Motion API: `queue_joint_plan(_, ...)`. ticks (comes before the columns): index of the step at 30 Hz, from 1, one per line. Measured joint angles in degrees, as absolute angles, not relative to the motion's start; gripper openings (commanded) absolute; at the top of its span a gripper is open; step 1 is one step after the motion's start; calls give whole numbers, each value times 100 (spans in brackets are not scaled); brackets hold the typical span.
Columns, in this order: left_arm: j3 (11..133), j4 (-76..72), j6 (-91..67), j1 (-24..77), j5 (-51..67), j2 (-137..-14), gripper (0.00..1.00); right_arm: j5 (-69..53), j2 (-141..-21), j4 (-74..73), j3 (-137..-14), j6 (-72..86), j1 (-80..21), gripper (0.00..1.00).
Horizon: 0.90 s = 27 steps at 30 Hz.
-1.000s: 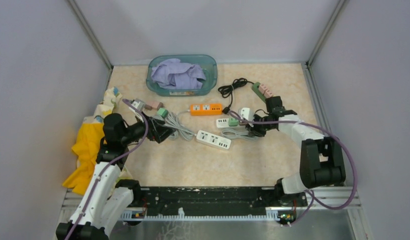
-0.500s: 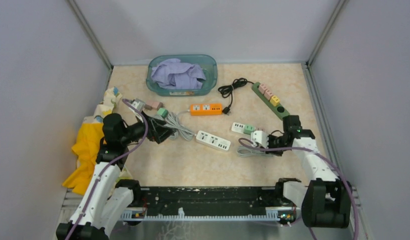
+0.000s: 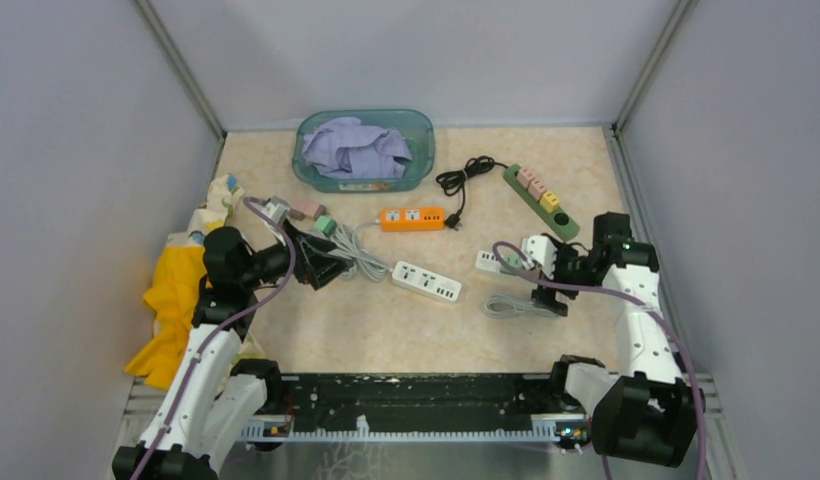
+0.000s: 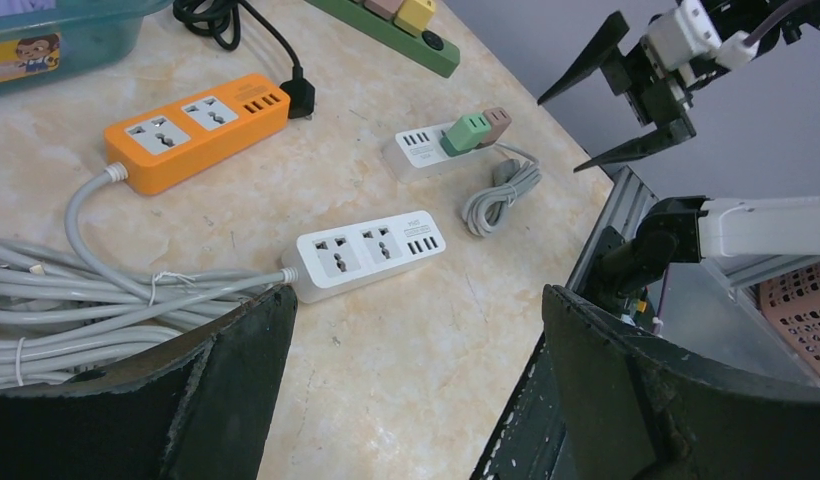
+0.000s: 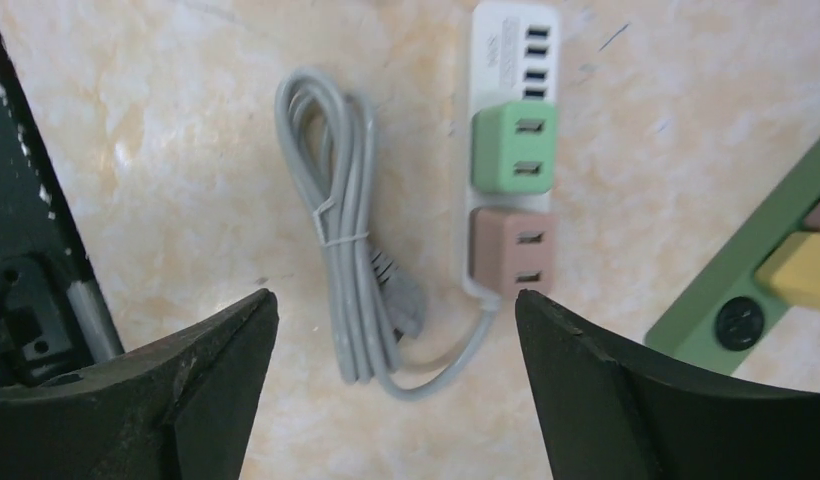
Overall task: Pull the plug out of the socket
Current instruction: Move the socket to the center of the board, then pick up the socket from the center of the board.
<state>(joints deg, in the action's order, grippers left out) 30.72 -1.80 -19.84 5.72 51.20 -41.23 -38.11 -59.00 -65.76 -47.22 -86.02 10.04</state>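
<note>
Hovering my right claw [image 5: 394,300], wide open and empty, over the white strip [image 5: 513,50] at the tabletop's [image 5: 186,150] right: green plug [image 5: 514,147], brown plug [image 5: 512,250] still seated, long axis crossing my closing line.

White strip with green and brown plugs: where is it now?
Top view, right side: the white strip lies between the long green strip and its coiled grey cord, just left of the right arm's open fingers.
</note>
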Motion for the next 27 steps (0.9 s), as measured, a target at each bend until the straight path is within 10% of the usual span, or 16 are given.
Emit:
queue_joint_plan(16, 3072, -255, -1986, 561, 5157, -4123, 97, -3900, -7682, -4014, -5214, -6431, -432, 93)
queue_joint_plan(27, 3072, -257, -1986, 515, 5159, -4121, 97, -2497, -8847, -3470, -5452, -6147, -1081, 75)
